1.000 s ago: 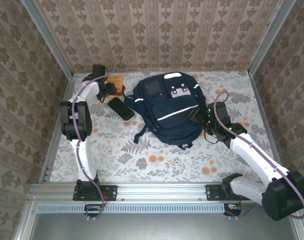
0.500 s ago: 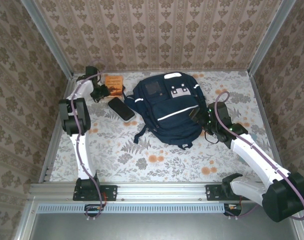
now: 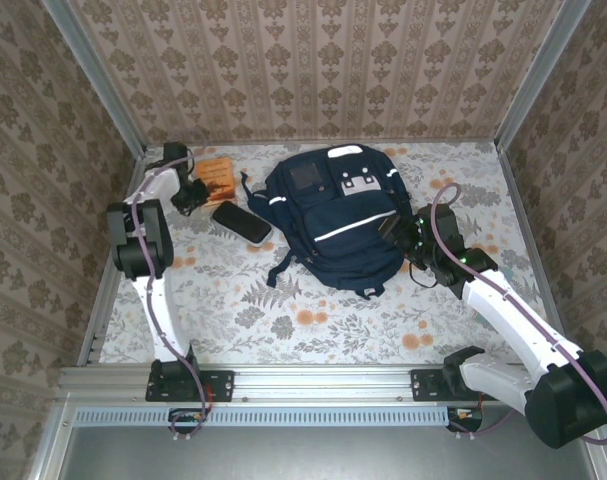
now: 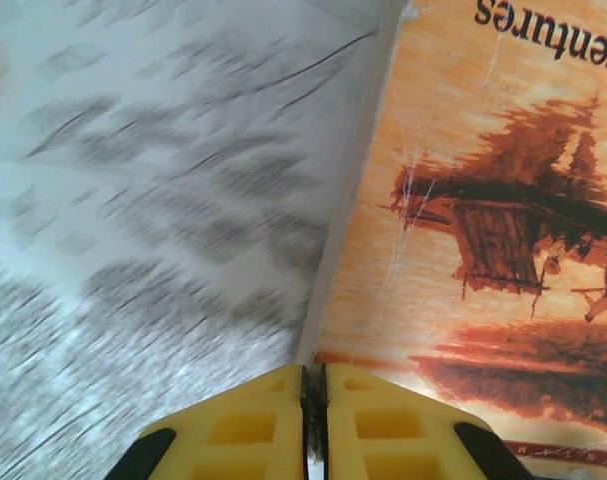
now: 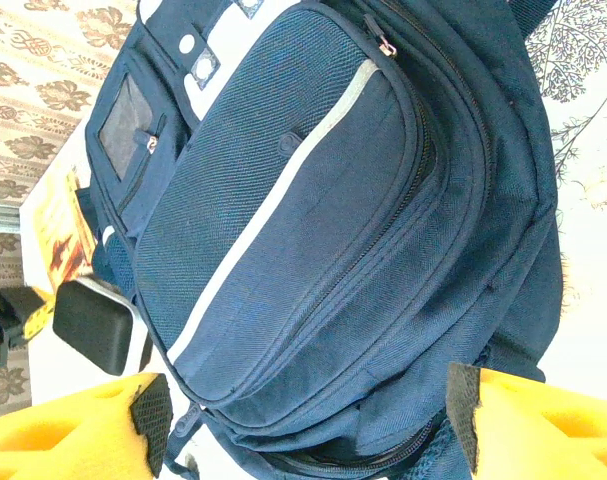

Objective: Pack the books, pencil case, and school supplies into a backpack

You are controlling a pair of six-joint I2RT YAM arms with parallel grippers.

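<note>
The left gripper (image 4: 315, 400) has its yellow pads pressed together, with only a dark slit between them. The pale edge of the small orange book (image 4: 483, 250) runs straight into that slit. The cover looks sharp while the floral tablecloth (image 4: 133, 200) beside it is smeared, so I judge the jaws are nipping the book by its edge. From above, the book lies at the far left of the table, just beside the black pencil case (image 3: 241, 221) and a short way left of the backpack (image 3: 338, 215).

The right gripper (image 5: 308, 400) stands wide open and empty, with its fingers framing the lower end of the backpack's right side.

The book is a thin, worn paperback with white creases across its cover. It is probably light but floppy, and held by one edge it may sag, swing or slip out. A deeper hold near the spine would carry it more steadily.

The backpack is soft cloth lying flat, and its zips look closed. It will likely slump and slide rather than hold a mouth open. The zip pull (image 5: 384, 46) or the fabric beside it seems the sensible place to grip.

The pencil case looks smooth and rounded, so it is best taken across its short width.
</note>
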